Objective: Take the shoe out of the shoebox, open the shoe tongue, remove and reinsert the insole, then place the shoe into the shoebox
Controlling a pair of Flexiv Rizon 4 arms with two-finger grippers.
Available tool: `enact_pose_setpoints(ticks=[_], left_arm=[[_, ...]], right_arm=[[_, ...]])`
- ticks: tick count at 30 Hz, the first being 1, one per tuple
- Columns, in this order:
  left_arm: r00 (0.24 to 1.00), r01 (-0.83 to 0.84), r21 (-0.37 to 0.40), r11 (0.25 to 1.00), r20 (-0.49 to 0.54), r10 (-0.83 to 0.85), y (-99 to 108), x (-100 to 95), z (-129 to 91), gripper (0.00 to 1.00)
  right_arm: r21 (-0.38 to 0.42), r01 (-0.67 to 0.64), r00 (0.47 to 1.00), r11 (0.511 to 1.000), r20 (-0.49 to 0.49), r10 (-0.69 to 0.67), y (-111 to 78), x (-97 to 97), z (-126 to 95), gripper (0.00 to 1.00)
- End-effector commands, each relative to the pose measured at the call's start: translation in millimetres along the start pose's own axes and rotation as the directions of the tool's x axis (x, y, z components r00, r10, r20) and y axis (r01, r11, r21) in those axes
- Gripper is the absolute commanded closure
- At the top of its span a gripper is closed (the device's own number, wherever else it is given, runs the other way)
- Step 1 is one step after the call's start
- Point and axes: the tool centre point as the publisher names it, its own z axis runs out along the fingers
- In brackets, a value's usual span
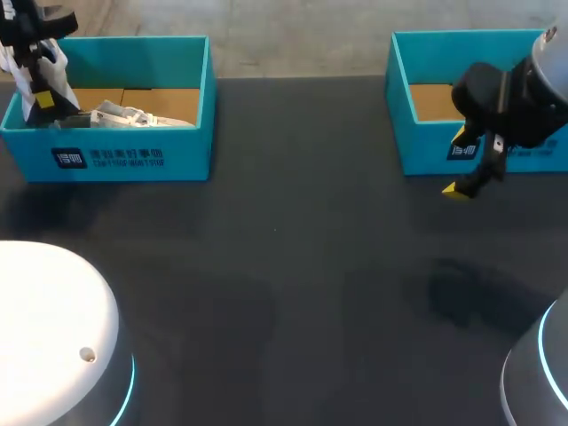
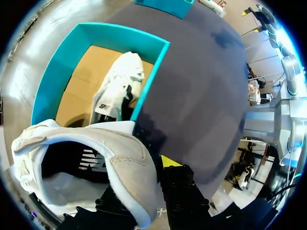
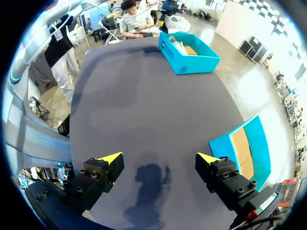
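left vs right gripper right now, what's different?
Left gripper is shut on a white shoe; right gripper is open and empty. Left gripper hangs over the left box; right gripper hangs over the table beside the right box. Both have yellow tips.

Left tool (image 1: 40, 96) clamps shoe (image 2: 120, 163) (raised); right tool (image 3: 159, 158) spread wide.

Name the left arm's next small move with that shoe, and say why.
Probably lift the shoe slightly higher and keep it over the left box. The left gripper holds it above the shoebox, where a second shoe lies, and the right gripper hangs open over the table, free to work the tongue.
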Motion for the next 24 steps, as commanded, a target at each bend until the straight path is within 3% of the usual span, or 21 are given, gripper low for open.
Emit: enact_pose_setpoints(ticks=[1, 17, 24], left_arm=[[0.999, -0.027, -0.021, 0.999, -0.020, 0.027, -8.9, -20.1, -8.3, 1.00], [0.999, -0.041, -0.024, 0.999, 0.025, 0.041, -26.5, -81.3, -14.4, 1.00], [0.999, -0.028, -0.022, 0.999, 0.025, 0.029, -25.5, -83.8, -14.7, 1.00]], right_arm=[[0.003, -0.001, 1.000, 1.000, -0.001, 0.001, 0.9, -1.2, 1.6, 0.00], [0.003, -0.001, 1.000, 1.000, -0.001, 0.001, 0.9, -1.2, 1.6, 0.00], [0.003, -0.001, 1.000, 1.000, -0.001, 0.001, 0.9, -1.2, 1.6, 0.00]])
